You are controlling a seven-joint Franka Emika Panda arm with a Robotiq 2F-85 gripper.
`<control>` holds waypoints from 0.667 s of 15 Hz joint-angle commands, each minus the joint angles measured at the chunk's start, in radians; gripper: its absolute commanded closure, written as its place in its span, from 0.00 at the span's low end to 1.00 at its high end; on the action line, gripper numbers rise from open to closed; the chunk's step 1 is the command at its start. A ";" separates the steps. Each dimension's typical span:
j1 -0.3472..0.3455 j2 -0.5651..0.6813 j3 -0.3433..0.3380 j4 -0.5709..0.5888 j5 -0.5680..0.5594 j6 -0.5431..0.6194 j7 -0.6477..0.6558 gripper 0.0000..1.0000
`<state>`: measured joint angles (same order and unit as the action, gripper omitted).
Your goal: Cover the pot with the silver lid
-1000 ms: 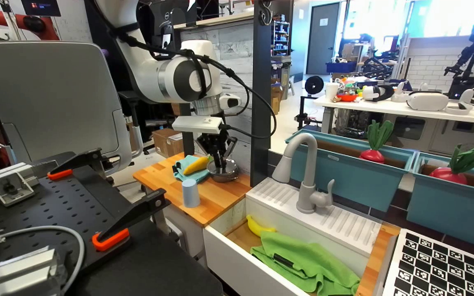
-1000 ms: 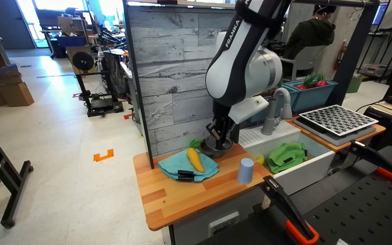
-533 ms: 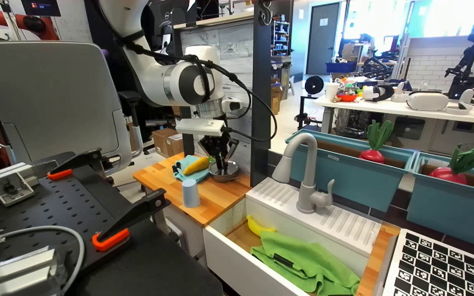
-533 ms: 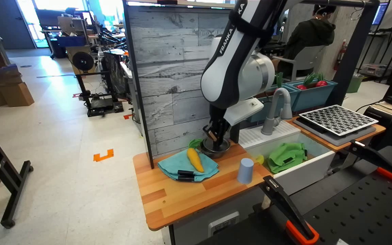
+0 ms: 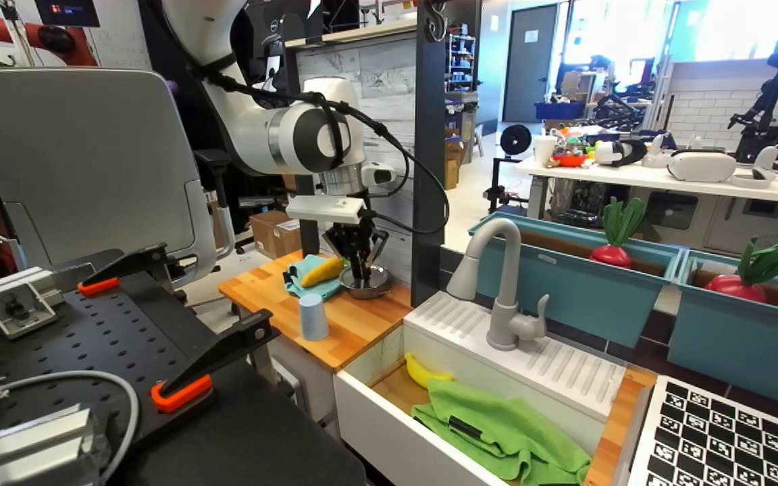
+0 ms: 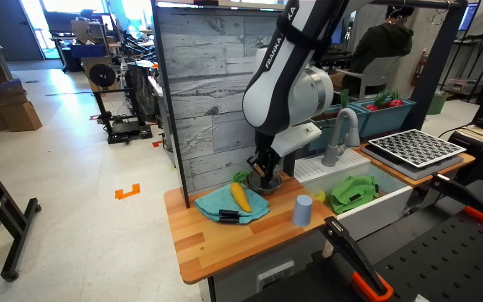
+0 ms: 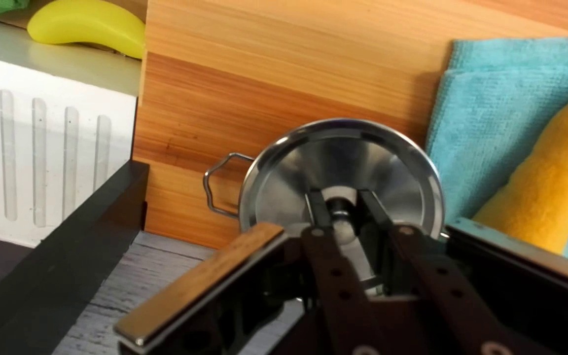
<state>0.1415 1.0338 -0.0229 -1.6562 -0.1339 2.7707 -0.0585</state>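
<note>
Can see the wooden counter point(image 7: 284, 74) below the gripper point(image 7: 340, 198), the turquoise cloth point(image 7: 491, 108) off to its side, and the pot point(image 6: 262, 191) directly beneath. Can find the silver lid point(image 7: 338, 162) within the pot's rim, right under the fingertips point(image 7: 318, 209), with its black knob point(image 7: 340, 205) pinched narrowly between them.

– Tight work from the gripper point(image 7: 341, 198), fingers point(image 7: 319, 209) pinching the dark knob point(image 7: 340, 204) on the silver lid point(image 7: 339, 154)!

– Lid right over the pot point(image 7: 246, 190), wire handle point(image 7: 208, 186) poking out to the left over the wooden counter point(image 7: 284, 74)! Fully seated?

– Can't tell from up here! Turquoise cloth point(image 7: 491, 103) just beside the pot, yellow-orange toy point(image 7: 550, 182) lying on top.

– And a yellow banana point(image 7: 87, 24), top left, near the white ribbed drainboard point(image 7: 25, 148)!
</note>
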 commanded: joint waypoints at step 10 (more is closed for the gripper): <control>0.008 0.030 0.003 0.071 -0.001 -0.082 0.027 0.00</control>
<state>0.1468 1.0350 -0.0222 -1.6445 -0.1339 2.7292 -0.0364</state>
